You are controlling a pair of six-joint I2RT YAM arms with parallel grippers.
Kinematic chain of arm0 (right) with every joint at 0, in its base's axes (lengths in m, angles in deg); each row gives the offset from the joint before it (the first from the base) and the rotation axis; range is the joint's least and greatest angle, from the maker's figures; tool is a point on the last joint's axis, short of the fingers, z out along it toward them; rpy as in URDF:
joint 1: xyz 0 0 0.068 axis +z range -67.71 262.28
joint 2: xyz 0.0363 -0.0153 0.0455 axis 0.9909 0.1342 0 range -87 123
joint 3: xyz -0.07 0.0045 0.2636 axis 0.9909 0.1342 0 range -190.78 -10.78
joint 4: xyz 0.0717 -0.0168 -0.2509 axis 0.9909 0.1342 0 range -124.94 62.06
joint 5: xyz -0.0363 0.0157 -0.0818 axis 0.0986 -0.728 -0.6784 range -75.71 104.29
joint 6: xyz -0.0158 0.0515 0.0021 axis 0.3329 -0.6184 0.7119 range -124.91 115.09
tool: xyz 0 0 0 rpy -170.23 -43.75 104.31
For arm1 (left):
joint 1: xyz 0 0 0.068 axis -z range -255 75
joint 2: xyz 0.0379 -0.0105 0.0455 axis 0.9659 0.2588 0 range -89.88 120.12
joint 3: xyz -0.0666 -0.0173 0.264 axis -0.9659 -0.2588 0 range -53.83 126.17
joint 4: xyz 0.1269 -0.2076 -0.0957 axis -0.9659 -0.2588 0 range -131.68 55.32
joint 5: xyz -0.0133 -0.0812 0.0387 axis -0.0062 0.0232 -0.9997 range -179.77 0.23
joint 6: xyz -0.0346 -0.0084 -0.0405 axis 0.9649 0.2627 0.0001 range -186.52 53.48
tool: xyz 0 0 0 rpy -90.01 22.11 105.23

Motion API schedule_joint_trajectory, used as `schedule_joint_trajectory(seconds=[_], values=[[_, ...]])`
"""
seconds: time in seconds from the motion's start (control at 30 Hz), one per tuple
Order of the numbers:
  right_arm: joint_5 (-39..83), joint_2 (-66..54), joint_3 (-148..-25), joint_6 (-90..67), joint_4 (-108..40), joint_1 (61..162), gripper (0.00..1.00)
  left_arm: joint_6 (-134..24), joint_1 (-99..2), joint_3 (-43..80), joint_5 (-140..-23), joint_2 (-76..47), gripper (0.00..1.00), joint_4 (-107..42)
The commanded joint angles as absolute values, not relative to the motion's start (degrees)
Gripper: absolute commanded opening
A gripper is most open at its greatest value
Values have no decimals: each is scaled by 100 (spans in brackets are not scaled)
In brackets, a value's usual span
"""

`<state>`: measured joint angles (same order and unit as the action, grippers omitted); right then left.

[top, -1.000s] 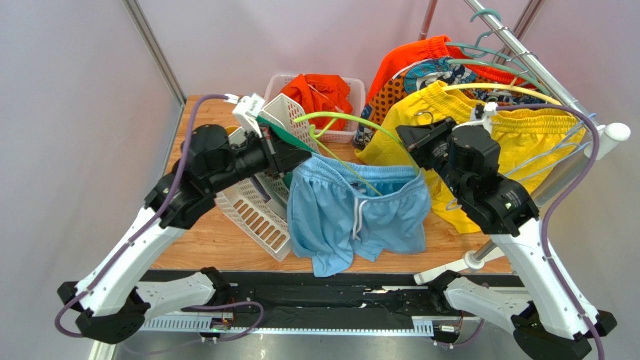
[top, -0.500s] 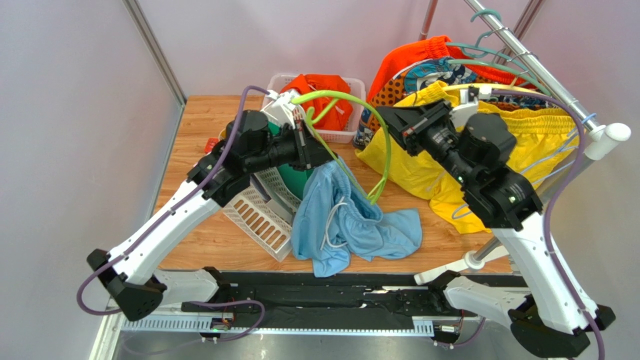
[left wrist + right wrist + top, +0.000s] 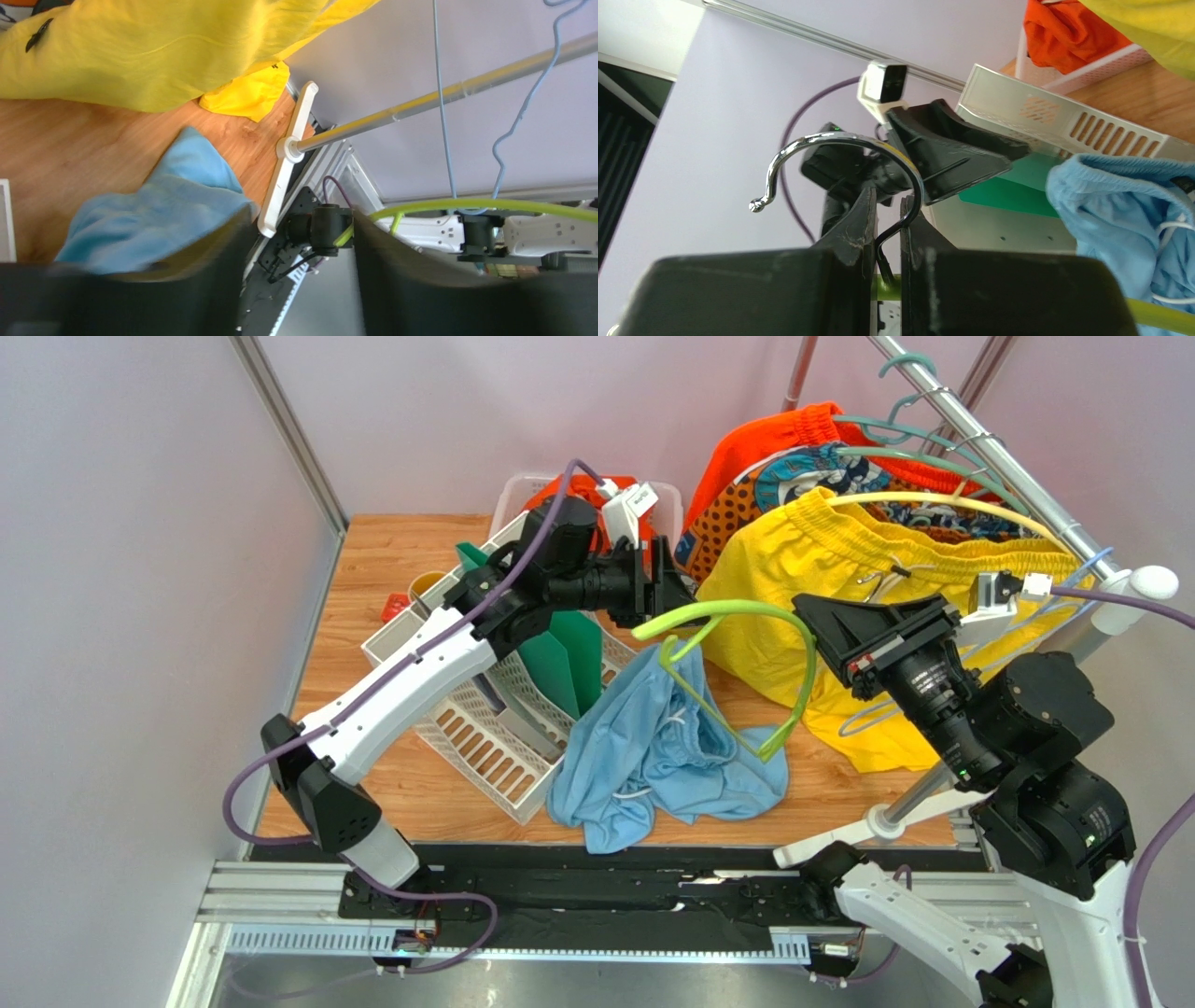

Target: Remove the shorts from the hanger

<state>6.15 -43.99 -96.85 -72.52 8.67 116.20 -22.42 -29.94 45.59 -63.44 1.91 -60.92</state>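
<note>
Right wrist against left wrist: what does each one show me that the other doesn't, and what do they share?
Only the right wrist view shows the metal hook pinched in the right gripper, and the orange shorts in the white bin. Only the left wrist view shows the yellow shorts, the rack rail and a blue wire hanger. Both show the light blue shorts and the green hanger.

Left claw [image 3: 302,218] fingers [image 3: 140,297] blurred, cut off at btm edge; blue shorts [image 3: 154,210] partly hidden behind them.
</note>
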Motion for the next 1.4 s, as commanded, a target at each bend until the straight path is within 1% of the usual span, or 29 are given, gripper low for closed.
schedule_joint_trajectory(seconds=[0.0,0.07,0.27,0.43,0.67,0.83,0.9,1.07,1.27,1.37], values=[[620,-4367,-9613,-6881,1172,11612,0,-2635,-2921,4700,-6410,-417,72,-6526],[717,-4366,-9613,-6724,1260,11604,0,-2740,-2921,4463,-6428,-795,77,-6527],[884,-4147,-9735,-6100,1489,11603,0,-2758,-2947,3979,-6279,-1780,78,-6729],[1130,-3893,-9692,-5800,1507,11603,0,-2574,-3114,3600,-6120,-2825,79,-6614],[1323,-3611,-9700,-5080,1664,11603,0,-2740,-3158,3880,-6770,-3951,82,-7175],[1350,-3374,-9762,-4552,1779,11603,0,-2907,-3158,4215,-6771,-4145,81,-7668],[1559,-3259,-9788,-4438,1814,11612,0,-2855,-3158,4233,-6588,-4093,80,-7730],[1622,-3145,-9736,-4218,1823,11603,0,-2381,-3123,3882,-5972,-3847,69,-7371],[1833,-2926,-9867,-3937,2077,11612,0,-2468,-2675,3723,-6463,-3663,71,-7212],[1798,-2846,-9973,-3752,2253,11612,0,-2564,-2552,3802,-6481,-3416,71,-7221]])
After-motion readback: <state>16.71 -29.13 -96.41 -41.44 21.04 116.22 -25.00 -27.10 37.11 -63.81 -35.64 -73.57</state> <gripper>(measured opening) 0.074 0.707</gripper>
